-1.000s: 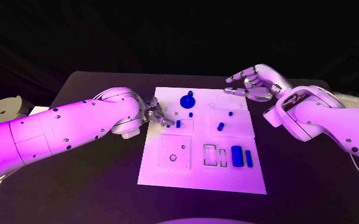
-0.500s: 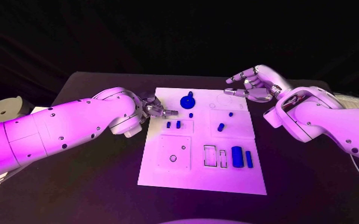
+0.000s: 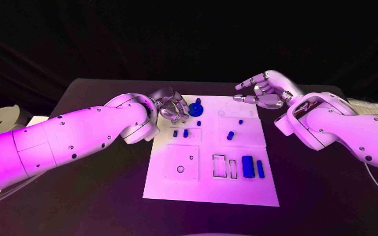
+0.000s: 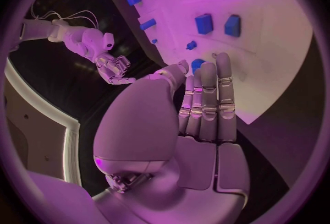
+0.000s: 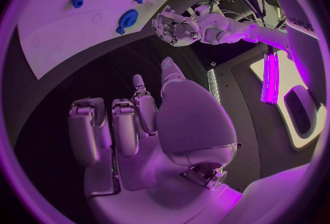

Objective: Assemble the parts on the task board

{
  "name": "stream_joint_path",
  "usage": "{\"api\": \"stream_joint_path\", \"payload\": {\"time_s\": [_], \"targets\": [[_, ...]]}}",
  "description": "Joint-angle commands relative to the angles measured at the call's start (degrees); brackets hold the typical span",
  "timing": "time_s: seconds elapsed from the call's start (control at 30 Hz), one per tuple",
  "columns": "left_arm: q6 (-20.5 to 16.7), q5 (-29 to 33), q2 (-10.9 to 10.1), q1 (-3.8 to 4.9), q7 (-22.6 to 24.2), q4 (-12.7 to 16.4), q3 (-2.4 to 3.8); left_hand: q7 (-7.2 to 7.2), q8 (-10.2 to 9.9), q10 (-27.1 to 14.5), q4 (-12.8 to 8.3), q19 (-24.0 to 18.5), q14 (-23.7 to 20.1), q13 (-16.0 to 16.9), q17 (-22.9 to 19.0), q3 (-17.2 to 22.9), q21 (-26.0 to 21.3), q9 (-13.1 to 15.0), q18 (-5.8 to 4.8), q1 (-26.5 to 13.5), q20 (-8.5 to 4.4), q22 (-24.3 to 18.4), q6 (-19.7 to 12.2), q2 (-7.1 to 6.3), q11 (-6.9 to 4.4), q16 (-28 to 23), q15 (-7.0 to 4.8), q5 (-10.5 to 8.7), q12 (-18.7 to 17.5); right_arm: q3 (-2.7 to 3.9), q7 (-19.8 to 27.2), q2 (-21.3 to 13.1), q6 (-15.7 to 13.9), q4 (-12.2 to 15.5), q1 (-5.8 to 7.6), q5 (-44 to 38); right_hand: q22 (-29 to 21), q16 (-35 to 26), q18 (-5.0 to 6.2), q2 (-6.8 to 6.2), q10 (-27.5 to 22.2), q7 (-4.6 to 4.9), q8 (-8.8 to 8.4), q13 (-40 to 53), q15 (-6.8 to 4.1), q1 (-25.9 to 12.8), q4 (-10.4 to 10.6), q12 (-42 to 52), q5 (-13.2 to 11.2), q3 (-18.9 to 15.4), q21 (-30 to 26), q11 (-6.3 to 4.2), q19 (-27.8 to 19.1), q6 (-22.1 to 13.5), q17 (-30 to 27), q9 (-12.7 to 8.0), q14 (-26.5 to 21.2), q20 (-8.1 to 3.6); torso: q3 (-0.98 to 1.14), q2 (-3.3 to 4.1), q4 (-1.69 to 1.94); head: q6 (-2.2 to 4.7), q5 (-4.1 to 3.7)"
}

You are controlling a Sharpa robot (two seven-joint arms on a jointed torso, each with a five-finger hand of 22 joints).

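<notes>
1. A black table [image 3: 94,203] is carrying a white task board [image 3: 212,189] at its middle, so both arms can be reaching it.
2. The left hand [image 3: 172,105] is hovering at the board's far left corner, fingers straight and together, gripping nothing, likely reaching for the round part [image 3: 196,107] just beside it.
3. The right hand [image 3: 262,90] is waiting off the far right corner, fingers loosely curled, empty.
4. Small blue parts [image 3: 249,165] are lying near the board's right edge, unassembled.
</notes>
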Motion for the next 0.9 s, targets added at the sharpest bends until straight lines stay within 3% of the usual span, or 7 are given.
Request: {"api": "stream_joint_path", "payload": {"time_s": [0.03,0.13,0.27,0.33,0.4,0.57,0.9], "targets": [[-4.51,-7.47,1.44,0.01,12.72,-1.31,-0.24,-0.32,-4.03,2.41,-1.27,1.32,1.57,-5.53,-1.44,1.07,-0.15,-5.61,0.79,0.30,-0.33,-0.23,3.67,-1.15,0.12,-0.45,0.02,-0.27,-4.30,0.00,0.58,0.16,0.47,-0.04,-0.08,-0.05,10.85,-0.29,0.24,0.28,-0.40,0.05,0.03,5.65,0.04,-0.30,0.00,-0.34,0.34,-0.24,-0.39,0.17,3.74,-0.01,12.97,0.04,5.54,0.23,-0.03,0.00,-0.07,0.36,-0.41],[-4.04,-11.77,2.77,0.00,13.47,-2.61,-0.61,-0.83,-6.87,3.81,-2.13,3.84,4.73,-9.72,-1.39,0.92,0.55,-9.33,0.68,-0.16,-0.41,-0.15,5.78,-1.91,-0.08,1.21,-0.55,-0.27,-7.72,0.00,0.59,0.23,0.49,-0.08,-0.11,-0.03,10.84,-0.31,0.24,0.32,-0.41,0.05,0.03,5.64,0.04,-0.25,-0.02,-0.35,0.39,-0.24,-0.39,0.16,3.74,-0.01,12.95,0.04,5.54,0.23,0.02,0.02,-0.10,0.63,-0.52],[-2.10,-16.78,4.44,-0.04,12.67,-4.26,-0.94,-1.49,-9.70,6.43,-2.27,9.72,15.55,-14.86,15.60,0.48,2.90,-13.52,0.57,-1.95,-0.77,0.67,9.43,-2.35,-0.43,18.94,-1.07,-0.27,-11.70,0.00,0.60,0.28,0.50,-0.11,-0.14,-0.02,10.84,-0.31,0.24,0.32,-0.41,0.05,0.03,5.64,0.04,-0.25,-0.02,-0.35,0.39,-0.24,-0.39,0.16,3.74,-0.01,12.95,0.04,5.54,0.23,0.01,0.04,0.00,0.83,-0.75],[-0.78,-18.94,5.14,-0.05,11.84,-4.95,-1.04,-1.73,-10.68,7.57,-2.23,14.57,19.07,-16.58,23.43,0.26,11.09,-14.89,-0.87,-2.64,-0.92,8.29,10.71,-2.54,-0.58,26.29,-1.29,-0.30,-13.08,0.00,0.62,0.32,0.51,-0.12,-0.15,-0.02,10.84,-0.31,0.24,0.32,-0.41,0.05,0.03,5.64,0.04,-0.25,-0.02,-0.35,0.39,-0.24,-0.39,0.16,3.74,-0.01,12.95,0.04,5.54,0.23,-0.02,0.06,0.00,0.88,-0.83],[-0.11,-20.28,5.60,-0.06,11.36,-5.38,-1.09,-1.72,-11.55,8.45,-2.28,17.30,20.53,-17.91,27.59,0.09,16.88,-15.99,-1.91,-3.01,-1.10,13.96,11.53,-2.61,-0.63,30.00,-1.33,-0.29,-14.20,0.00,0.63,0.35,0.53,-0.13,-0.16,-0.02,10.84,-0.31,0.24,0.32,-0.41,0.05,0.03,5.64,0.04,-0.25,-0.02,-0.35,0.39,-0.24,-0.39,0.16,3.74,-0.01,12.95,0.04,5.54,0.23,0.00,0.04,-0.07,0.83,-0.75],[1.82,-23.40,6.92,-0.08,9.55,-6.35,-1.15,-1.73,-13.27,9.82,-2.61,20.24,21.35,-20.54,28.29,-0.55,23.39,-18.14,-3.04,-3.50,-1.32,20.39,13.03,-2.80,-0.62,31.49,-1.46,-0.30,-16.66,0.00,0.66,0.45,0.57,-0.20,-0.19,-0.02,10.84,-0.31,0.24,0.32,-0.41,0.05,0.03,5.64,0.04,-0.25,-0.02,-0.35,0.39,-0.24,-0.39,0.16,3.74,-0.01,12.95,0.04,5.54,0.23,0.01,0.03,-0.04,0.92,-0.87],[9.19,-26.66,9.26,-0.09,5.27,-9.13,-1.15,-1.78,-14.66,9.73,-2.69,21.20,21.17,-22.57,25.55,-2.30,24.84,-19.72,-3.25,-4.15,-1.42,21.82,13.83,-2.75,-0.52,30.42,-1.54,-0.33,-19.09,0.00,0.70,0.63,0.62,-0.23,-0.22,-0.01,10.88,-0.30,0.23,0.37,-0.38,0.04,0.03,5.67,0.03,-0.17,-0.04,-0.28,0.46,-0.25,-0.38,0.16,3.76,-0.02,12.97,0.04,5.54,0.23,0.01,0.05,-0.03,0.72,-0.96]]}}
